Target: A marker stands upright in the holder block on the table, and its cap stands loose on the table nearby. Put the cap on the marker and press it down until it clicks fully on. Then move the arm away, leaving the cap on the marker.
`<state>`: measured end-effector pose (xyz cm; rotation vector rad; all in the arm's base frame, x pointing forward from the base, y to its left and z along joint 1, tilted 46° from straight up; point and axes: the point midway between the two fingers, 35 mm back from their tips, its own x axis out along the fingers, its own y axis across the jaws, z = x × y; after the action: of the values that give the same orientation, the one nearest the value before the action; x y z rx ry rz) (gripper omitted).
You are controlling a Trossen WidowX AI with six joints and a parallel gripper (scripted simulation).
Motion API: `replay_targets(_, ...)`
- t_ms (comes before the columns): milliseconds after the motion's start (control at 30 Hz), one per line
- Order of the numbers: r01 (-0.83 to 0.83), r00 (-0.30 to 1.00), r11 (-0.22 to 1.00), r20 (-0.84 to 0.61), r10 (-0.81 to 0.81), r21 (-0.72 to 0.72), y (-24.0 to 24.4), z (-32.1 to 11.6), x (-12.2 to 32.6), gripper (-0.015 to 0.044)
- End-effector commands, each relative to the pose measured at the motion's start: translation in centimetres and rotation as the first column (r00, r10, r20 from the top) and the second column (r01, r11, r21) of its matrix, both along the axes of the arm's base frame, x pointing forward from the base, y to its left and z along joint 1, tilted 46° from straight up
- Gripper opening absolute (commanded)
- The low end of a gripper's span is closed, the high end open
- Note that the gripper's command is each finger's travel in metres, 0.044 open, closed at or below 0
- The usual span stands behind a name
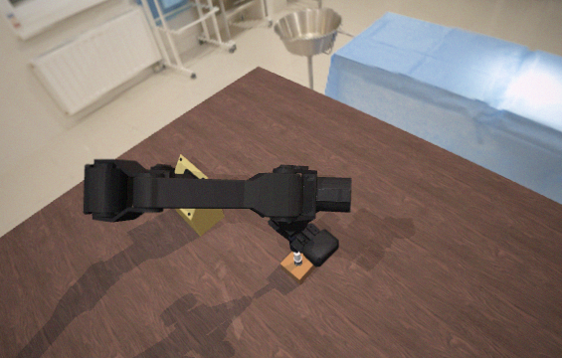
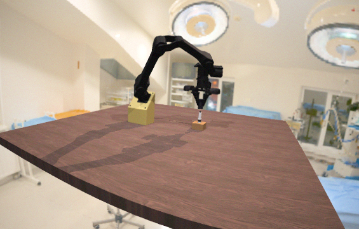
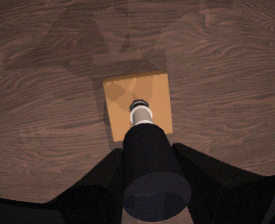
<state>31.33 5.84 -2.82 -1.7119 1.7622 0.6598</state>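
The orange holder block (image 1: 298, 273) (image 2: 199, 126) (image 3: 158, 90) sits on the table. The white marker (image 1: 297, 258) (image 2: 199, 116) (image 3: 141, 115) stands upright in it, with a dark ring at its base. My gripper (image 1: 295, 250) (image 2: 201, 107) (image 3: 146, 153) points down and is shut on the dark cap (image 3: 152, 160), right above the marker. In the wrist view the cap hides the marker's upper end. In the top and exterior views the cap cannot be told from the black fingers. Whether the cap touches the marker's tip is not clear.
The arm reaches over from its yellow base block (image 1: 205, 225) (image 2: 142, 115) on the brown wooden table (image 1: 410, 298) (image 2: 230, 178). Shadows of the arm fall across the table. A steel basin and a blue-draped bed stand beyond the table edge.
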Motion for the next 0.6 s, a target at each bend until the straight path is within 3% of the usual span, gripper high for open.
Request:
replay_targets(0, -0.007, 1.0, 1.0, 0.0, 0.007, -0.003, -0.2, -0.2, 0.1, 0.0)
replay_targets(567, -0.007, 1.0, 1.0, 0.0, 0.007, -0.004, -2.2, -2.1, 0.2, 0.0)
